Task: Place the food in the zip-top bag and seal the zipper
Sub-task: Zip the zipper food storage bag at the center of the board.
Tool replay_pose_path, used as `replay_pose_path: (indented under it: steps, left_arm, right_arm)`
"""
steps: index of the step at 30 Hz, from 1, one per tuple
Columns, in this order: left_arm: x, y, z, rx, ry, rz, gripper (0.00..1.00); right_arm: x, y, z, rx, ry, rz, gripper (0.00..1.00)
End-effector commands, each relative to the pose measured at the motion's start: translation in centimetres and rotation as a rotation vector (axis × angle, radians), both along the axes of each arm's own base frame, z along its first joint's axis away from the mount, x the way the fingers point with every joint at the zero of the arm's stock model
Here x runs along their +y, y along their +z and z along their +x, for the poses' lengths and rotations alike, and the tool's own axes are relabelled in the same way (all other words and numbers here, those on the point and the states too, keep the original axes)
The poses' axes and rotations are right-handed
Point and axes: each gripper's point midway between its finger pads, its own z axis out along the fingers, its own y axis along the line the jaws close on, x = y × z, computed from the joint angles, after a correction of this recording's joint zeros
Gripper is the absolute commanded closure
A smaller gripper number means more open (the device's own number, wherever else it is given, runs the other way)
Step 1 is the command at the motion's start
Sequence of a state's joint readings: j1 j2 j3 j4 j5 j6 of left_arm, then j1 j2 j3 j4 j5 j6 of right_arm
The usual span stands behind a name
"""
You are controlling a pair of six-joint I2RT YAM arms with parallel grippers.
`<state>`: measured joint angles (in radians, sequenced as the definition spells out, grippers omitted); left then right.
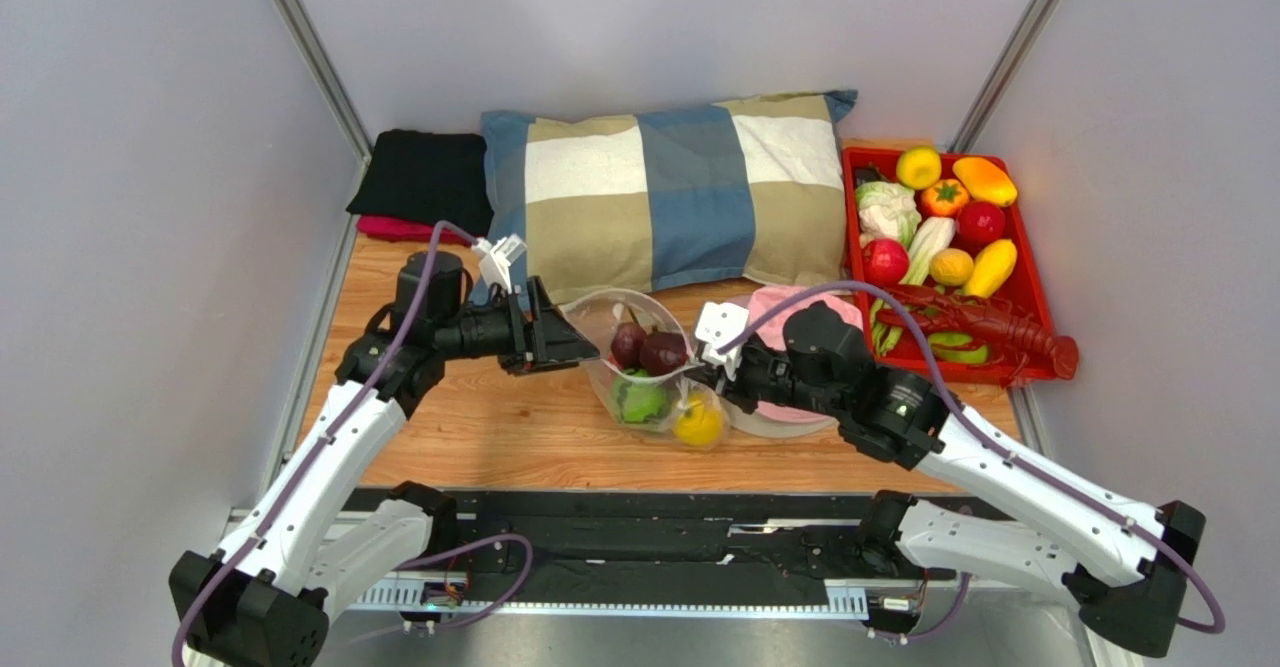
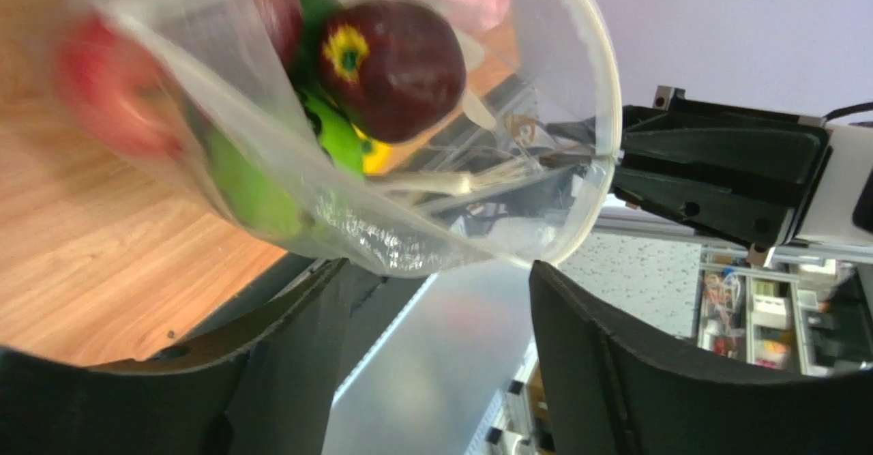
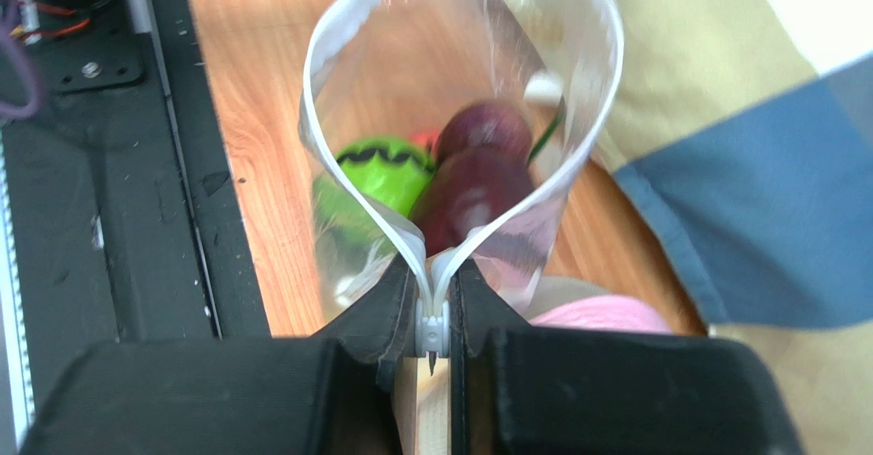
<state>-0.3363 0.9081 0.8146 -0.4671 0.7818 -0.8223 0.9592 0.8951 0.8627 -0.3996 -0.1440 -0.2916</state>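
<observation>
Several pieces of the food sit inside the zip-top bag, which is held up over the middle of the wooden table: two dark purple fruits on top, a green one and a yellow one beneath. More toys lie in the red tray at the far right (whether they should go in too, I can't say).

The right gripper is clenched on one end of the zipper, whose two strips bow apart into a wide loop. The left gripper stands released, jaws spread, with the bag's mouth just in front and nothing between them.

I'd judge sealing to be the step in hand. Next, the left gripper needs to reach across the bag's mouth and take the zipper beside the right's pinch as the right lets go, then press along it.
</observation>
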Motion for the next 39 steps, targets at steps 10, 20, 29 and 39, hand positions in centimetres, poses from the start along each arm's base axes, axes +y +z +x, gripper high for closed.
replay_pose_path:
  steps: [10,20,29,39]
  left_arm:
    - [-0.9,10.3,-2.2,-1.319,-0.542,0.137,0.01]
    - [-6.6,8.0,-4.4,-1.847,-0.727,0.187,0.01]
    - [-11.8,6.2,-5.2,-1.93,-0.87,0.143,0.01]
    - [-14.4,4.8,-3.5,-1.985,-0.88,0.214,0.02]
  right_arm:
    - [0.4,1.4,-1.9,-0.151,0.29,-0.05,1.0]
    - [-1.7,-0.1,-2.4,-0.107,0.263,-0.094,1.0]
    - [-2.2,-0.6,-2.0,-0.109,0.226,-0.1,1.0]
    - [-2.4,-0.8,-2.9,-0.149,0.287,-0.106,1.0]
